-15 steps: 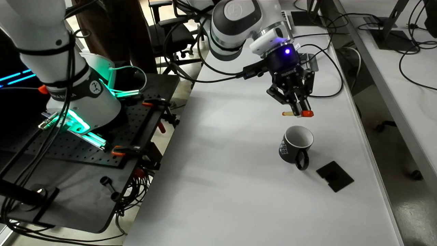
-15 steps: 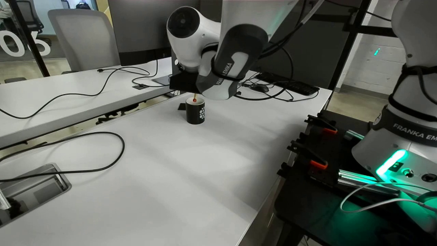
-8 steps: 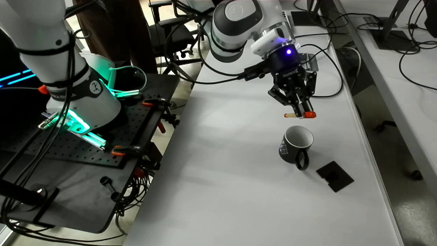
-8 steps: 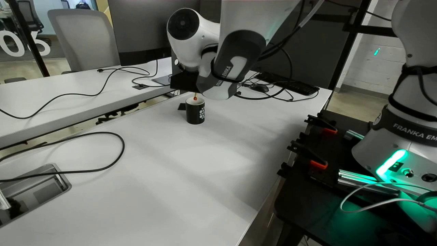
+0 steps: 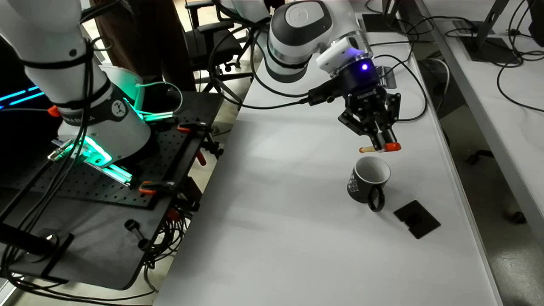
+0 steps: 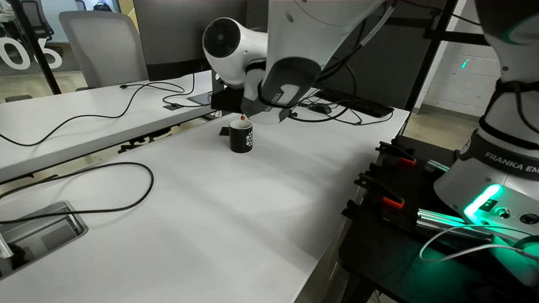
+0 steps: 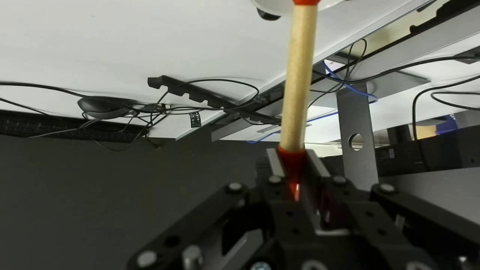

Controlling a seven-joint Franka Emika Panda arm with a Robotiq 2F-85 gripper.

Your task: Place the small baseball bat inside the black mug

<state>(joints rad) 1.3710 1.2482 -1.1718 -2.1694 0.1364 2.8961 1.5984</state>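
I have the small baseball bat [image 5: 392, 147] clamped in my gripper [image 5: 384, 147], right of centre in an exterior view. Lower in frame stands the black mug [image 5: 364, 185].

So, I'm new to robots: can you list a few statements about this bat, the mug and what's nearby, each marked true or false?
1. The gripper holds the small baseball bat. True.
2. The black mug lies on its side. False: it stands upright on the white table.
3. The mug's inside is paler than its outside. True.
4. The bat is already inside the mug. False: it is outside, held in the gripper.
5. The flat black pad lies apart from the mug. True.
6. The bat is blue all over. False: it is tan and red-orange.
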